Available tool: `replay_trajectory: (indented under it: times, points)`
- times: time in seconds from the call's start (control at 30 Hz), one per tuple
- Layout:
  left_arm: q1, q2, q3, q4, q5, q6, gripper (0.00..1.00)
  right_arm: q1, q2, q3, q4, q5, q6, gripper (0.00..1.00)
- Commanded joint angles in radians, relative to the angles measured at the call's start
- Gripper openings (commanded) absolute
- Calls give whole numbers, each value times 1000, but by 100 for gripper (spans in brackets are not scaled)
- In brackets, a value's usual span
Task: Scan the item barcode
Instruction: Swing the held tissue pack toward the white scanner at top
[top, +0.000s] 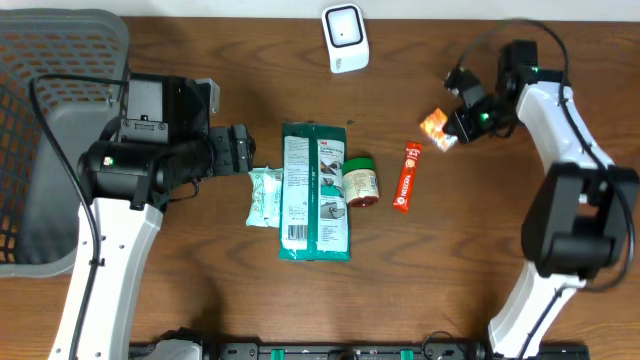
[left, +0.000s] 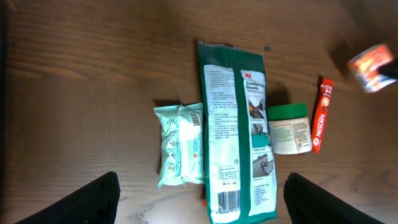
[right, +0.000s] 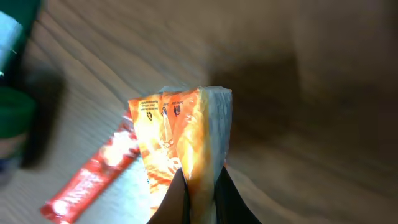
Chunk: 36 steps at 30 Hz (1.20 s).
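Dark wood-grain bench (top: 560, 40) is carrying a loose row of goods at its middle: a pale wipes pack (top: 265, 196) is lying just beside a long green glove pack (top: 316, 190), a green-lidded jar (top: 360, 181) is resting on its side against that pack's other edge, and a red coffee stick (top: 407, 177) is lying a little apart to the right. A white scanner (top: 345, 38) is sitting near the far edge, and a gray mesh basket (top: 40, 120) is occupying the left side. The right tool (top: 462, 125) is pinching the orange packet (top: 437, 129) by its lower edge, its fingers (right: 171, 205) pressing in on both faces; the packet is being held upright, right of the scanner and beyond the coffee stick, well apart from the first but close to the second. Whether a barcode is facing the scanner cannot be told. The left tool (top: 248, 150) is hovering beside the wipes pack with its fingers (left: 93, 202) spread wide, gripping nothing.
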Motion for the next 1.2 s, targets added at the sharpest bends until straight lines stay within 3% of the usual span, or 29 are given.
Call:
replay_trajectory:
  times: [0.0, 0.2, 0.4, 0.57, 0.7, 0.83, 1.17]
  points:
    - [2, -1, 13, -1, -10, -2, 85, 109, -158, 11, 41, 224, 225, 1]
    - [2, -1, 13, -1, -10, -2, 85, 276, -283, 127, -5, 572, 505, 1]
    - [2, -1, 13, -1, -10, -2, 85, 416, -243, 452, -126, 689, 530, 1]
    - [2, -1, 13, -1, -10, -2, 84, 499, -100, 760, -174, 864, 501, 1]
    - [2, -1, 13, 0, -10, -2, 84, 522, 25, 904, -176, 931, 462, 1]
    - [2, -1, 13, -1, -10, -2, 84, 521, 141, 910, -64, 970, 442, 1]
    - [2, -1, 13, -1, -10, -2, 85, 548, 448, 909, 375, 1046, 124, 1]
